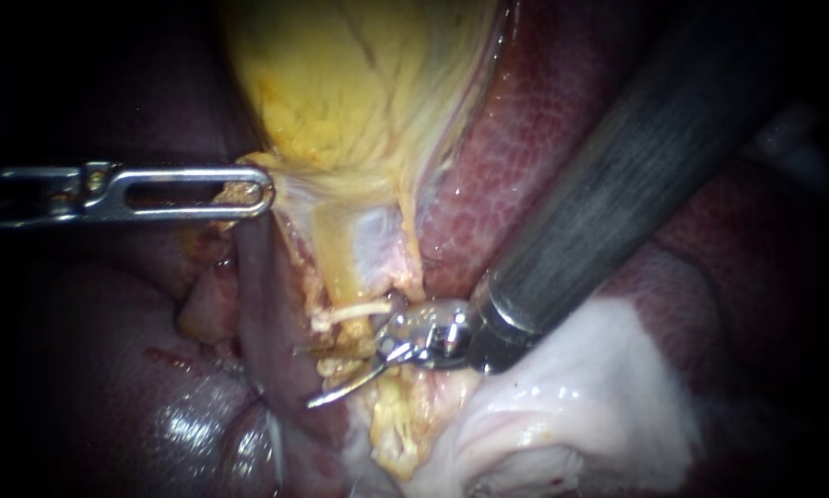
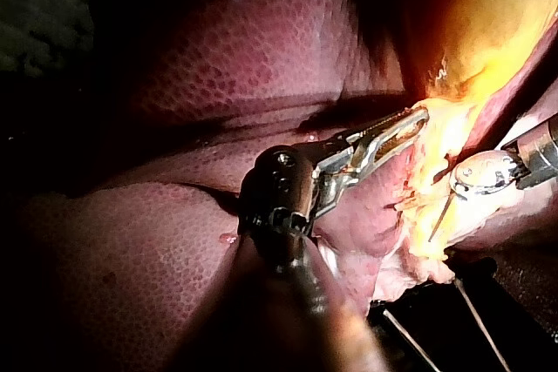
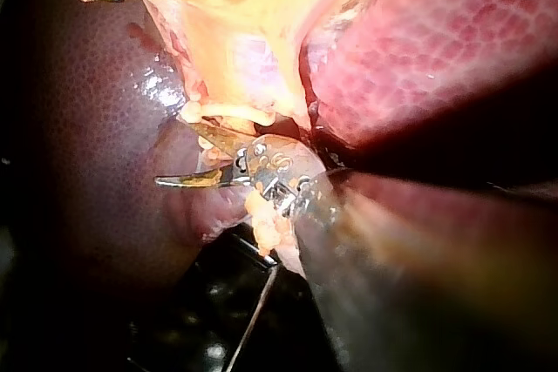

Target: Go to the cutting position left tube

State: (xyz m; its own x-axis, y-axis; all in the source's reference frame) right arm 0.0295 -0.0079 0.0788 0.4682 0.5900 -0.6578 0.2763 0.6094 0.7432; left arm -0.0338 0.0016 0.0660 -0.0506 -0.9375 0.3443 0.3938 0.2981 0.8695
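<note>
My right instrument (image 1: 357, 361): shaft enters from the upper right, tip angled toward lower left, blades parted and gripping nothing. Left tube (image 1: 338, 272), as I judge it: a yellow strand at centre frame, running top to bottom, just up-left of those blades. My left instrument (image 1: 248, 192): lying level at upper left, jaws clamped on the gallbladder (image 1: 359, 83) edge.

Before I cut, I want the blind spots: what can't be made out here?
- Any tube at the right instrument: endoscope view, yellow tissue covers it; strands too small to tell apart.
- Tissue behind the left instrument's jaws: endoscope view, the jaws cover it.
- Tissue under the right shaft: right wrist view, the blurred shaft hides it.
</note>
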